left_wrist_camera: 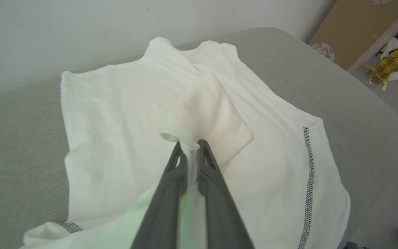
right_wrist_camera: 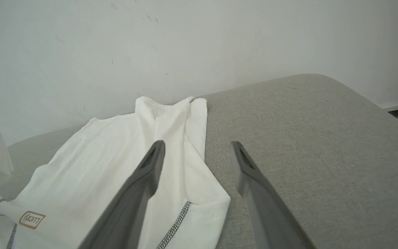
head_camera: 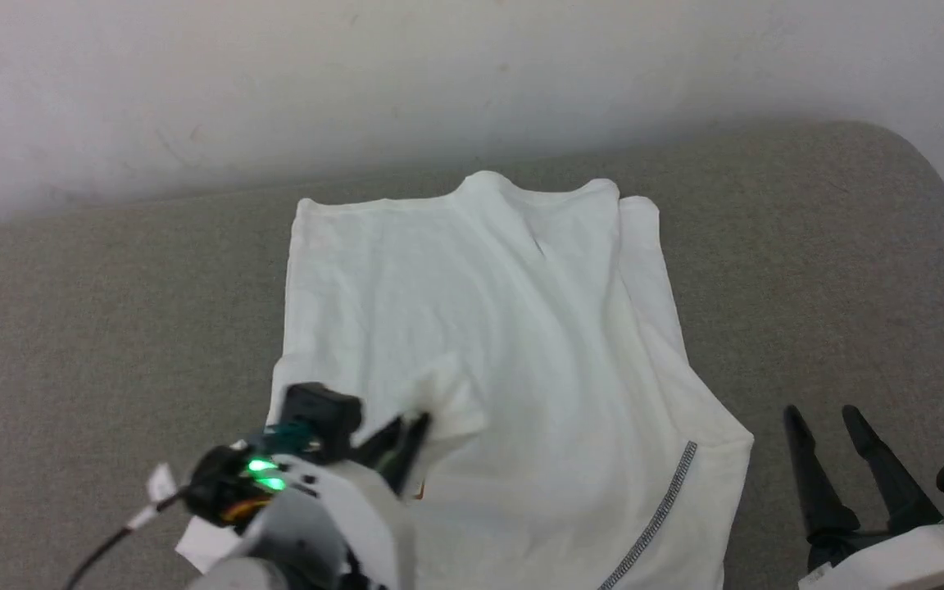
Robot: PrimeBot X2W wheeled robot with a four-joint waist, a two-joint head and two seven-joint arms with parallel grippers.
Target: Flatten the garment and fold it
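The white garment (head_camera: pixel 488 328) lies spread on the grey cushion, with a grey stitched seam (head_camera: pixel 660 512) running down its right part. My left gripper (head_camera: pixel 410 434) is shut on a raised fold of the garment (left_wrist_camera: pixel 216 114) near its lower left, and the cloth hangs pinched between the fingers (left_wrist_camera: pixel 171 180). In the right wrist view the garment (right_wrist_camera: pixel 116 173) shows its brown-bordered "LUCKY" patch (right_wrist_camera: pixel 32 219). My right gripper (head_camera: pixel 837 430) stands open over bare cushion just right of the garment's edge, with nothing between its fingers (right_wrist_camera: pixel 143 176).
A grey cushion (head_camera: pixel 832 270) carries the garment and ends at a white wall (head_camera: pixel 357 82) behind. Its right edge rounds off, and beyond it stand a brown board (left_wrist_camera: pixel 354 31) and yellow plaid cloth (left_wrist_camera: pixel 397 58) on the floor.
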